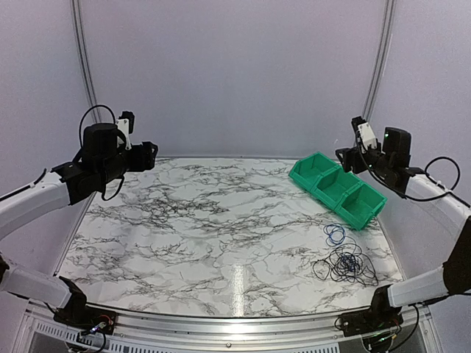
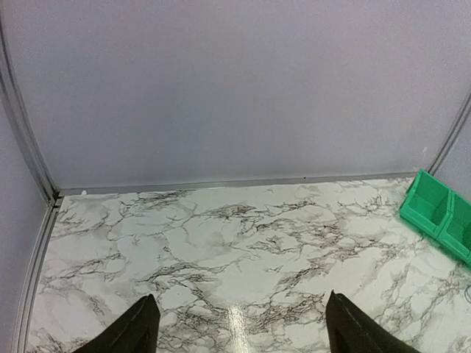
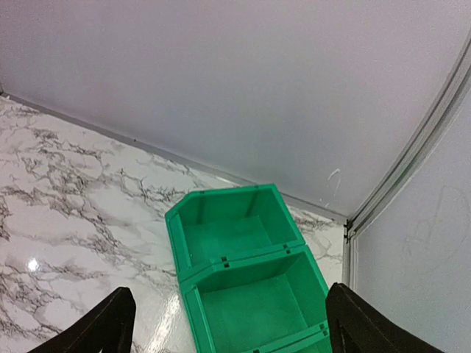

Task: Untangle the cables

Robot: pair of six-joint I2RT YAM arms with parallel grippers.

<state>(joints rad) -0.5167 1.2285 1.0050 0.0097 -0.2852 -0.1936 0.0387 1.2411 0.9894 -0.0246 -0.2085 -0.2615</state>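
Note:
The cables [image 1: 346, 265] lie on the marble table near its front right: a loose black tangle, with a small blue coil [image 1: 335, 234] just behind it. My left gripper [image 1: 145, 156] is raised high over the table's back left, far from the cables. In the left wrist view the left gripper [image 2: 241, 309] is open, with only bare marble between its fingertips. My right gripper [image 1: 347, 157] hovers at the back right. In the right wrist view the right gripper [image 3: 229, 298] is open wide above the green bins, holding nothing. Neither wrist view shows the black tangle.
A row of three joined green bins [image 1: 338, 187] stands diagonally at the back right, seen empty from the right wrist [image 3: 221, 206] and at the edge of the left wrist view [image 2: 434, 213]. Pale walls enclose the table at the back and sides.

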